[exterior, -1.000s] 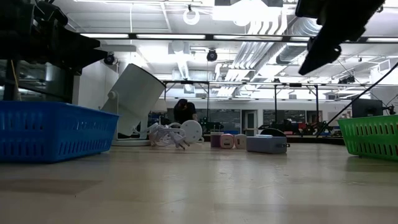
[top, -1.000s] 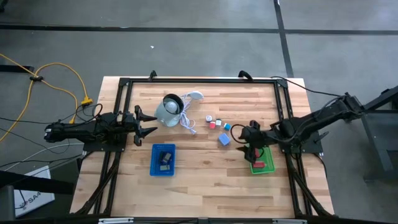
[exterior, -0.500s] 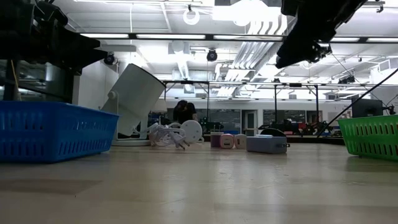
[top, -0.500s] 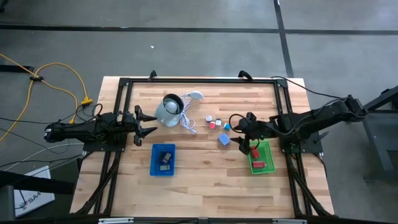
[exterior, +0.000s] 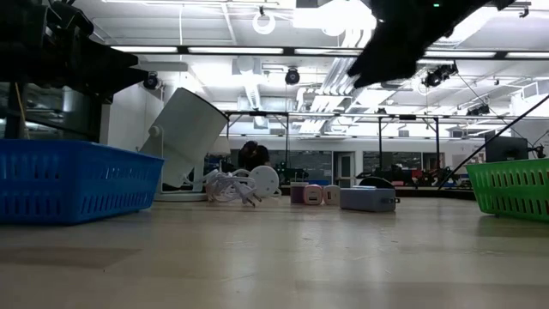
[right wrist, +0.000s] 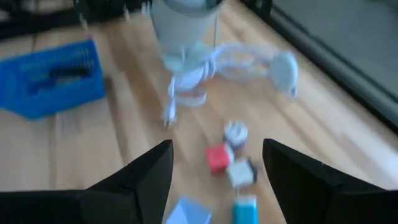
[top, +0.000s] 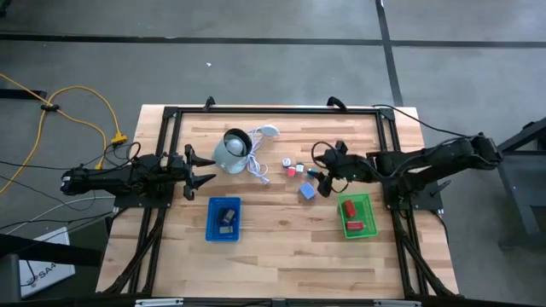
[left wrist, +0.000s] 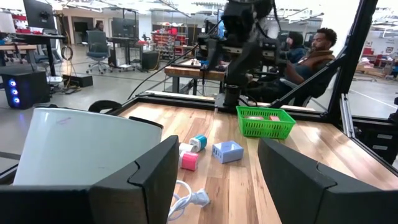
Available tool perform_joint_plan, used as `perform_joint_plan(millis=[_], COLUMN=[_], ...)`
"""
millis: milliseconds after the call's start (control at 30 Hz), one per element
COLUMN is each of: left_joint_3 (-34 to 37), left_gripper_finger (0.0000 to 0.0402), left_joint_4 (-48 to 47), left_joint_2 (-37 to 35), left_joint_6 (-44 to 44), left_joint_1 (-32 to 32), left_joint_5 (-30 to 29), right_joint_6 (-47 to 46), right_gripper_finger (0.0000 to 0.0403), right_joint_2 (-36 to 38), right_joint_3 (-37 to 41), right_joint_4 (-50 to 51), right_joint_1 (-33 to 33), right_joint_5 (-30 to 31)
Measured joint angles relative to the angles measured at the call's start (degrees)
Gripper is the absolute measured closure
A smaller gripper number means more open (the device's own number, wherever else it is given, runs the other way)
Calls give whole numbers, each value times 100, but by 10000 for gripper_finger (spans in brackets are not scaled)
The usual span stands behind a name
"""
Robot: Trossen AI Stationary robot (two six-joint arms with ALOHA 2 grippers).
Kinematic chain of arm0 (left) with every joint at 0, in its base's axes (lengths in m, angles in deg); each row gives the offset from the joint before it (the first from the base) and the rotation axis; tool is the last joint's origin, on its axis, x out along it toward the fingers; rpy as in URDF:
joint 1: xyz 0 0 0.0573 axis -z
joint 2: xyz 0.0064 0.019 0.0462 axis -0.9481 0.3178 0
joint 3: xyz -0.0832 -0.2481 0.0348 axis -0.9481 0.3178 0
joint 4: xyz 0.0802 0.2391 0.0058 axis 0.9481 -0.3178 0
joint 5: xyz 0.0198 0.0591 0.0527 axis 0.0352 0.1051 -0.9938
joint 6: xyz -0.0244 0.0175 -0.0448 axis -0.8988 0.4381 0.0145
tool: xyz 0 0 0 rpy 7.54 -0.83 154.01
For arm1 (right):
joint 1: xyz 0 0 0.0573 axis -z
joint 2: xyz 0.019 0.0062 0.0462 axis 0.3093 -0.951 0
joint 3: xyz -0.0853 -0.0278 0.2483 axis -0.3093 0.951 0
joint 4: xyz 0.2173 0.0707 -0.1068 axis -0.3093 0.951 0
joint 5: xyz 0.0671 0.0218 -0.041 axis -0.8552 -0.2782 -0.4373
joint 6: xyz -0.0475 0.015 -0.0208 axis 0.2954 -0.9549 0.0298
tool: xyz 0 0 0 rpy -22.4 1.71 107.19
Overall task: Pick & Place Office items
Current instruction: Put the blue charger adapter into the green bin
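Observation:
Several small office items lie in a cluster at mid-table: a red block (top: 292, 170), a white block (top: 287, 161), a teal block (top: 310, 174) and a pale-blue block (top: 307, 192). My right gripper (top: 317, 166) hangs open above the right side of this cluster, slanting down; the red block (right wrist: 216, 157) shows between its fingers, below them. It holds nothing. My left gripper (top: 192, 168) waits open and level at the table's left, beside the grey-white round object (top: 230, 151).
The green tray (top: 357, 215) at the right holds two red pieces. A blue tray (top: 224, 219) near the front holds dark pieces. The round object's white cord (top: 258, 162) trails toward the cluster. Black frame rails run along the table's edges.
My right gripper has swung from over the green tray toward the table's left and far edge, ending above the cluster of small blocks, and has tipped up from pointing steeply down to a shallower slant. It has stayed open.

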Motion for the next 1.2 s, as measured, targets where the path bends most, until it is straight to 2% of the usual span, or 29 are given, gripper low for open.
perform_joint_plan(millis=[167,333,833,1200], left_joint_3=[0,0,0,0], left_gripper_finger=[189,189,189,189], left_joint_4=[2,2,0,2], left_joint_2=[2,0,0,0], left_joint_6=[0,0,0,0], left_joint_1=[-1,-2,-2,0], left_joint_5=[1,0,0,0], right_joint_6=[369,561,633,607], right_gripper_finger=[168,168,168,168], right_joint_2=[-310,-722,-1889,-2587], right_joint_3=[-237,-785,-2356,-2526], right_joint_4=[-259,78,2419,3319], right_joint_1=[494,931,1638,2020], right_joint_5=[-338,-680,-1498,-2121])
